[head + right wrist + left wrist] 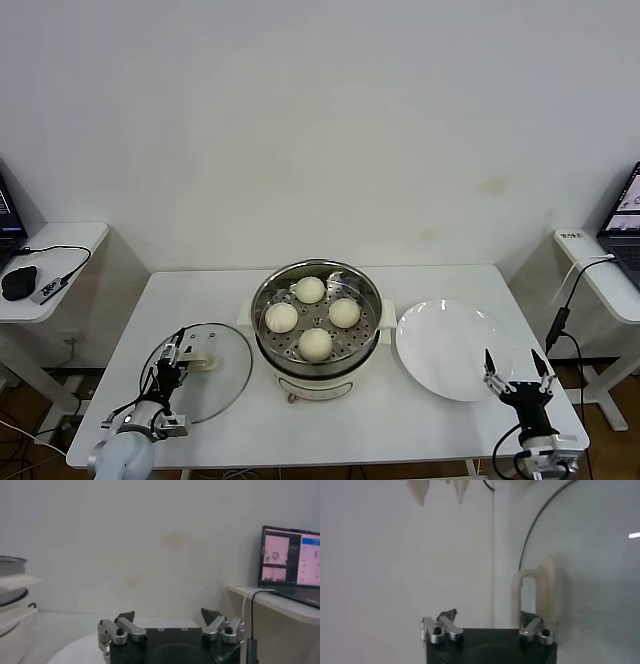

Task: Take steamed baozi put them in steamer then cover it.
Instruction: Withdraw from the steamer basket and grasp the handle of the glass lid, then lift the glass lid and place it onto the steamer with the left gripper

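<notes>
1. The bench [420,420] carries everything.
2. The steamer [316,300] stands at its centre, uncovered.
3. The cover [222,375] lies flat left of the steamer.
4. Four steamed baozi [315,343] rest on the steamer's tray.
5. The left end effector [172,362] straddles the cover's handle [536,592], not clenched.
6. The right end effector [518,372] hangs released beside the plate [440,340].

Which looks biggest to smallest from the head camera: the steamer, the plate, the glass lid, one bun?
1. Steamer
2. Plate and lid: too close to rank, and the left arm hides part of the lid.
3. Bun, clearly smallest.
</notes>
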You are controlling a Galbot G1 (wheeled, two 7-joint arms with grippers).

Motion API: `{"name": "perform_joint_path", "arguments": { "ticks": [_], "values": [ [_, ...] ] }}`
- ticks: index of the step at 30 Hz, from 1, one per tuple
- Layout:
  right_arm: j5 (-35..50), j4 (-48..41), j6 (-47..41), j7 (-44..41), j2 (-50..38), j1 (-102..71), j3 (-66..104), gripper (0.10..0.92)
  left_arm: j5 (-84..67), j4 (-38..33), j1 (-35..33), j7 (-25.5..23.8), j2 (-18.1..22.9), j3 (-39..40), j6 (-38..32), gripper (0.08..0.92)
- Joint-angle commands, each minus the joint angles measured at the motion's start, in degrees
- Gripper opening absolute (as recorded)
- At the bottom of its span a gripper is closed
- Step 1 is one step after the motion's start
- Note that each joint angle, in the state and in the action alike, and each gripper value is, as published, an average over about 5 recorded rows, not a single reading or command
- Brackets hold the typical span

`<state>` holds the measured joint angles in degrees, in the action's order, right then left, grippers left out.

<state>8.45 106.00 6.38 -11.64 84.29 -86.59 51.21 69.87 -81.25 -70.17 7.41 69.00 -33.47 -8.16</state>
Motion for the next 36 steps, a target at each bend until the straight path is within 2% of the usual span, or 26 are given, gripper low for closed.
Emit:
{"name": "perform_joint_path", "arguments": {
  "ticks": [1, 9, 15, 21, 29, 33, 36],
  "values": [
    [-0.22, -0.01, 0.06, -0.02, 0.07, 0.00, -0.42, 0.823, 1.36, 1.59, 0.58, 1.28, 0.64, -0.03, -0.68, 0.567],
    [-0.55, 0.68, 0.28, -0.08, 0.02, -0.85, -0.65, 0.823, 3.28, 0.61, -0.36, 5.39, 1.66, -0.86, -1.82, 0.334],
    [-1.24, 0.84, 0.82, -0.15, 0.04, -1.12, -1.11, 0.823, 2.02, -5.24, -2.90, 7.43, 1.50, -2.37, -1.24, 0.173],
    [-1.98, 1.06, 1.25, -0.30, -0.01, -1.65, -1.63, 0.823, 0.29, -15.13, -7.29, 5.16, -0.56, -4.69, 2.92, 0.147],
    [-2.85, 1.31, 1.63, -0.76, -0.25, -2.01, -2.29, 0.823, -3.00, -29.10, -13.26, -6.43, -6.56, -10.57, 11.96, 0.147],
    [-3.79, 1.15, 1.93, -1.01, -0.15, -2.04, -2.95, 0.823, -5.21, -33.90, -14.37, -10.32, -7.99, -12.25, 14.18, 0.147],
    [-4.28, 0.81, 2.05, -1.10, -0.13, -1.89, -2.96, 0.823, -9.64, -38.11, -15.03, -12.34, -8.81, -10.37, 15.90, 0.147]
  ]
}}
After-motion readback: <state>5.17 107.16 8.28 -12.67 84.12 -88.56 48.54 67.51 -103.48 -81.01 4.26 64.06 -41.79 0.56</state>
